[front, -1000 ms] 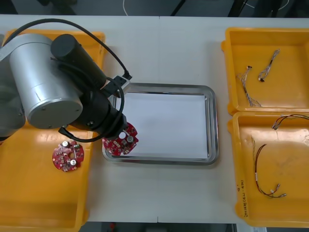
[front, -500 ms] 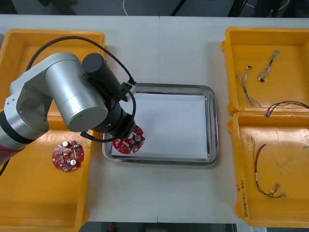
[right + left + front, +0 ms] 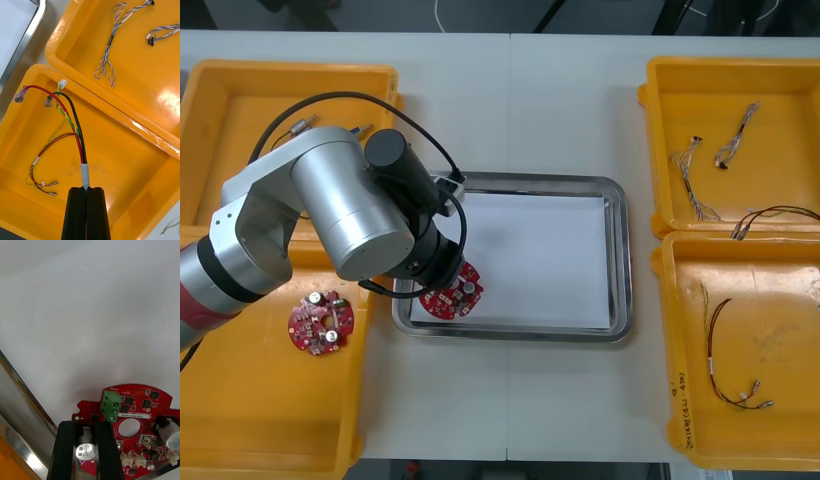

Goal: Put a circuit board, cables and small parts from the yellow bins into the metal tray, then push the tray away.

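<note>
Front: left arm (image 3: 340,215) reaches over the metal tray (image 3: 617,262), wrist above its near-left corner; red circuit board (image 3: 455,293) is in that corner over the white inside, partly under the wrist; second circuit board (image 3: 321,322) lies in the near left yellow bin (image 3: 240,420); far right yellow bin (image 3: 780,90) holds twisted blue and white cables (image 3: 692,185); near right yellow bin (image 3: 790,420) holds a red and yellow cable (image 3: 725,365); cable bundle (image 3: 772,212) crosses the rim between the two right bins and runs off the right edge; all on the light surface (image 3: 510,90).

Right wrist: right tool (image 3: 87,193) pressed together, pinching the cable bundle (red, black, yellow-green twist) at its white sleeve; bundle fans out over the near right bin; red and yellow cable lies on that bin's floor beside the tool; blue and white cables in the neighbouring bin.

Left wrist: left tool (image 3: 87,429) pinches a silver cylindrical component at the board's edge, fingers apart by its width; board level over the white inside, just beside the tray's rim; cannot tell if it touches.
</note>
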`<move>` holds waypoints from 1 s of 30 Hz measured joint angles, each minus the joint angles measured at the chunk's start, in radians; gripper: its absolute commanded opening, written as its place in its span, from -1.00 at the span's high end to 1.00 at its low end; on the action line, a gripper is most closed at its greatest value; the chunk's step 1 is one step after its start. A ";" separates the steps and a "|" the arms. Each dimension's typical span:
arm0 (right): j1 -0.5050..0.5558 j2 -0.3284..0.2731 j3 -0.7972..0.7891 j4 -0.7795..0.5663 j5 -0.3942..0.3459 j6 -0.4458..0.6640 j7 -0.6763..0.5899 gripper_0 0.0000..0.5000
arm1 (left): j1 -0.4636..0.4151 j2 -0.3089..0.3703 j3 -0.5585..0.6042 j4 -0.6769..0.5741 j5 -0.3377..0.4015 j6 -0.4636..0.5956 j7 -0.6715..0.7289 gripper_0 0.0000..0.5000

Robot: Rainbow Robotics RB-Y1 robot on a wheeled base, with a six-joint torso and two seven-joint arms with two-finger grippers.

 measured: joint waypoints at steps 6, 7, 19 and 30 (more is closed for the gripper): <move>-0.002 0.000 0.013 0.000 0.014 0.000 0.000 1.00 | 0.000 -0.001 0.000 0.010 -0.005 -0.004 0.000 -0.64; -0.003 0.000 0.015 0.000 0.014 0.000 0.000 1.00 | 0.000 -0.001 0.000 0.010 -0.005 -0.004 0.000 -0.85; -0.005 0.000 0.019 0.000 0.017 0.000 0.000 1.00 | -0.001 -0.001 0.000 0.010 -0.006 -0.004 0.007 -1.00; -0.018 0.000 0.022 0.000 -0.004 0.000 0.000 1.00 | -0.003 -0.001 0.156 -0.079 0.052 0.165 0.035 -1.00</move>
